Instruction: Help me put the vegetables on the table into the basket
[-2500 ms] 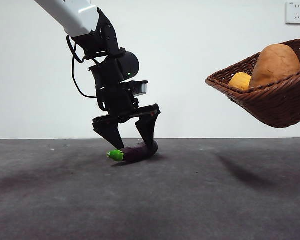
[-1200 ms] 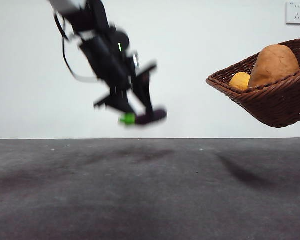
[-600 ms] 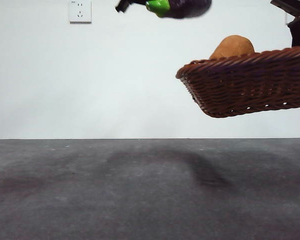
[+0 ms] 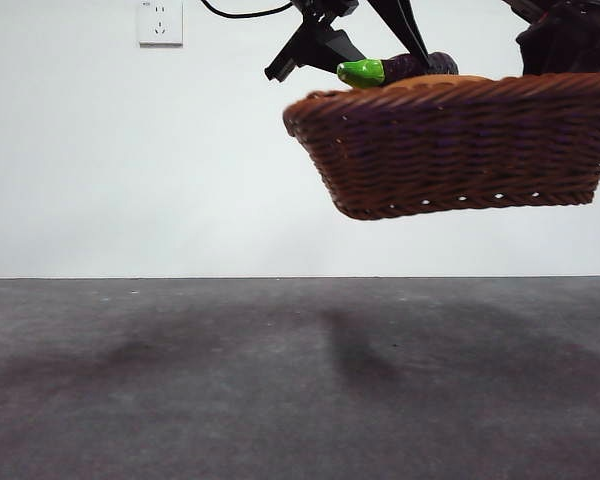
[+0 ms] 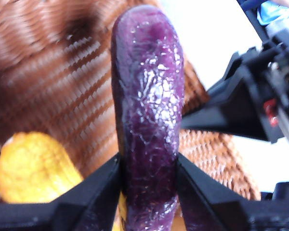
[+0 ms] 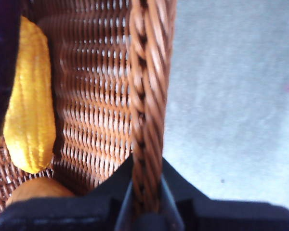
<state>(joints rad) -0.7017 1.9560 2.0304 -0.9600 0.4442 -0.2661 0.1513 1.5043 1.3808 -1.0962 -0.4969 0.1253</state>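
While your left gripper (image 5: 148, 192) is pinching the eggplant (image 4: 395, 69) just above the basket (image 4: 450, 145), green cap towards the basket's left rim, the basket is hanging well above the surface (image 4: 280, 380). Inside the basket, the yellow ridged piece (image 6: 30, 96) and the potato (image 6: 36, 188) are lying. Your right gripper (image 6: 145, 202) is clamping the basket's braided rim.

Basket (image 4: 450, 145) held up in the air well above the table (image 4: 300, 380), right gripper (image 6: 145, 202) clamped on its rim. Left gripper (image 5: 148, 192) holds the eggplant (image 4: 395, 68) over the basket's left part. Corn-like vegetable (image 6: 30, 96) and potato (image 6: 36, 190) lie inside.
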